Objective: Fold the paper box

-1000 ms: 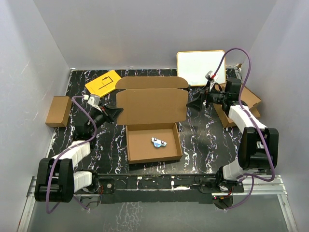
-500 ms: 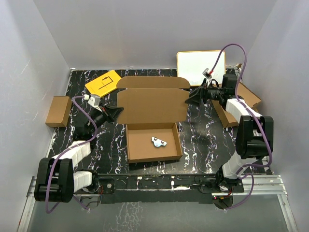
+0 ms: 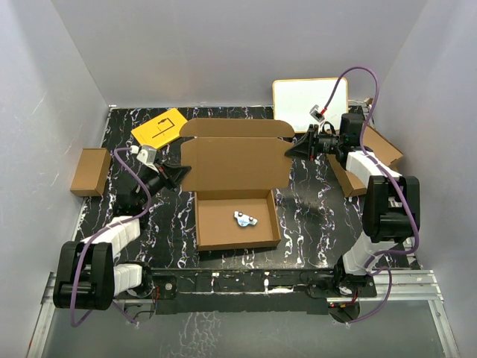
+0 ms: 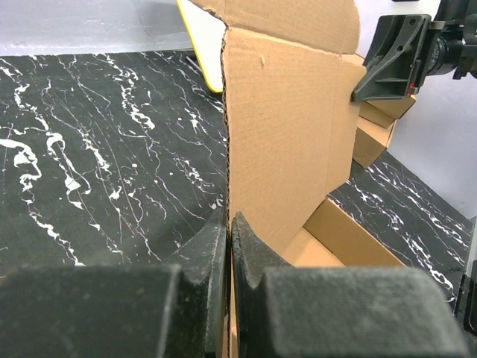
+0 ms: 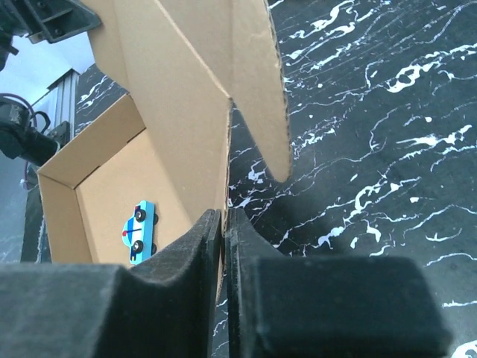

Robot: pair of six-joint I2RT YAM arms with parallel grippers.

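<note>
From above, the paper box (image 3: 223, 179) sits mid-table (image 3: 313, 216), its shallow tray (image 3: 216, 233) nearest the arm bases and its lid (image 3: 235, 165) standing upright at the tray's far side. A small blue toy car (image 3: 244, 218) lies inside the tray. The left gripper (image 3: 179, 175) meets the lid's left edge and the right gripper (image 3: 291, 151) its right edge. A yellow card (image 3: 159, 128) lies just beyond the box's far-left corner, a small brown box (image 3: 91, 171) well to its left, and a white board (image 3: 308, 103) beyond its far-right corner. In the left wrist view, the two dark fingers (image 4: 201, 253) are pressed together on the lid's cardboard edge, the box rising straight ahead. In the right wrist view, the fingers (image 5: 186, 253) likewise pinch the lid's opposite edge, with the car in the tray to the left.
</note>
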